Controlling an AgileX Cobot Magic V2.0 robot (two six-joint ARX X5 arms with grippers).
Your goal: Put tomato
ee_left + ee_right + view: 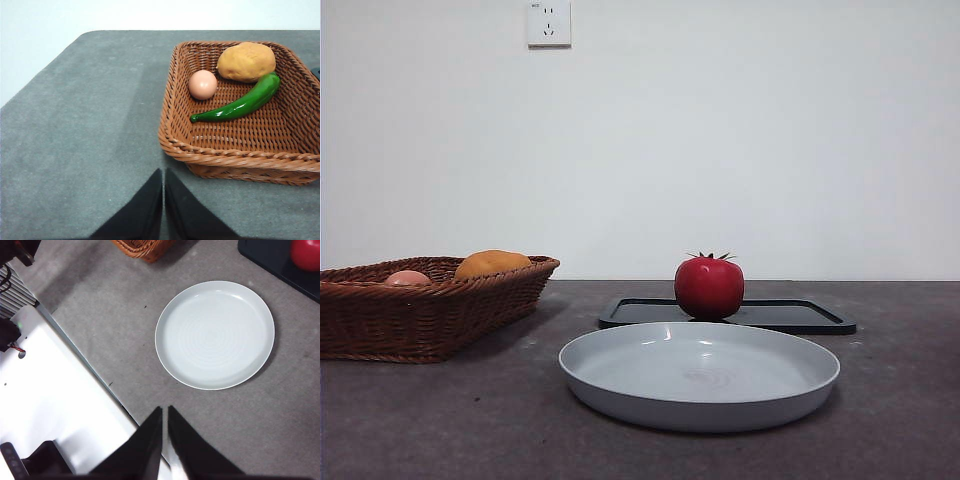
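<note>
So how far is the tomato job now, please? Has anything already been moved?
Nothing looks done yet. The tomato sits on the black tray behind the grey plate, which holds nothing. Nothing is in hand: the left hand is shut above the table beside the basket, and the right hand is shut above the table near the plate. Everything is left: reach, grasp, lift and put the tomato.

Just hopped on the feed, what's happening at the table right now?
Nothing is being handled yet. The tomato sits on the black tray, behind the empty grey plate. The left gripper waits shut near the wicker basket; the right gripper hangs shut above the table, near the plate.
</note>
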